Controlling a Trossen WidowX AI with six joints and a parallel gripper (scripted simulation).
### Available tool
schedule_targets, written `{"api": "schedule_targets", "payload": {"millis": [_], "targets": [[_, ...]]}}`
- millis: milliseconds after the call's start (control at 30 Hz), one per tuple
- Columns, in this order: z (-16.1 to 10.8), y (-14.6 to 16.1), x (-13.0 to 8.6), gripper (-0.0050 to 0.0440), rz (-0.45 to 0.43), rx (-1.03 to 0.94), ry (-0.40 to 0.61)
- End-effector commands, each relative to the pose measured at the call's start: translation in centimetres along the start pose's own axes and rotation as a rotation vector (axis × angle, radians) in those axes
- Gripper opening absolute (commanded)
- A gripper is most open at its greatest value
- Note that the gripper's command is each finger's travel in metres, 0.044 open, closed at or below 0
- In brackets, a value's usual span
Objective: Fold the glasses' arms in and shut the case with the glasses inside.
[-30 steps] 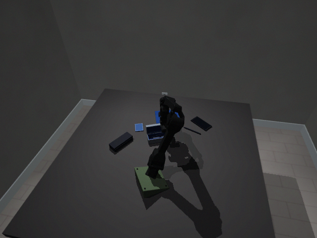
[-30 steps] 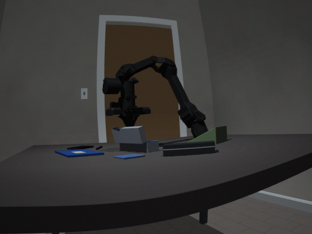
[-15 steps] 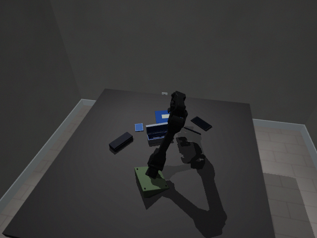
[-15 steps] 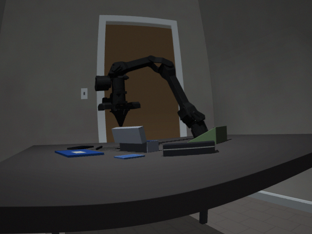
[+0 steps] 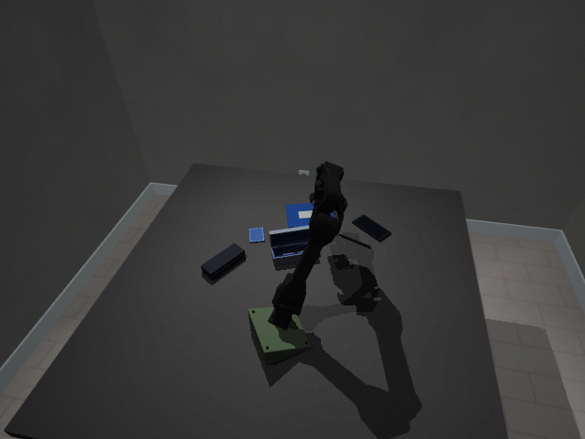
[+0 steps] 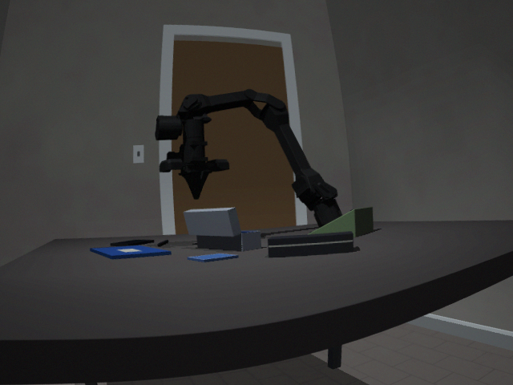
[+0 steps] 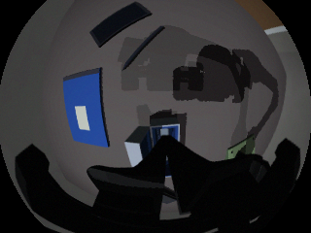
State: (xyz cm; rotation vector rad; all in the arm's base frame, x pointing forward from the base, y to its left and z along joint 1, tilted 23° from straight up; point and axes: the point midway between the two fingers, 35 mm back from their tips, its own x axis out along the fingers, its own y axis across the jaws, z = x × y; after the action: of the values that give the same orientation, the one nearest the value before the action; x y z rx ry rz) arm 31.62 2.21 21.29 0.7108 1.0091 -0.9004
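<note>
The glasses case [image 5: 288,246] stands open on the dark table, its grey lid [image 6: 212,220] upright and its blue-lined inside showing in the wrist view [image 7: 158,135]. Thin dark lines inside look like the glasses, but I cannot make out their arms. My gripper [image 6: 195,191] is shut and empty. It points straight down and hangs well above the case lid, touching nothing. In the wrist view the shut fingers [image 7: 170,155] cover part of the case.
A large blue book [image 5: 300,215] and a small blue card [image 5: 256,234] lie beside the case. A long dark box [image 5: 223,260] lies to the left, a dark flat slab [image 5: 371,227] and a pen [image 5: 355,240] to the right. The green arm base [image 5: 279,334] is nearer.
</note>
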Motion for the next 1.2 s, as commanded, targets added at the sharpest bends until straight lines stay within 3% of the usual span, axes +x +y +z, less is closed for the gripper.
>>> {"api": "schedule_targets", "payload": {"millis": [0, 167, 1167], "targets": [[0.0, 0.0, 0.0, 0.0, 0.0, 0.0, 0.0], [-0.1, 0.0, 0.0, 0.0, 0.001, -0.052, 0.0], [-1.9, -0.1, 0.3, 0.0, 0.007, -1.025, 0.001]]}}
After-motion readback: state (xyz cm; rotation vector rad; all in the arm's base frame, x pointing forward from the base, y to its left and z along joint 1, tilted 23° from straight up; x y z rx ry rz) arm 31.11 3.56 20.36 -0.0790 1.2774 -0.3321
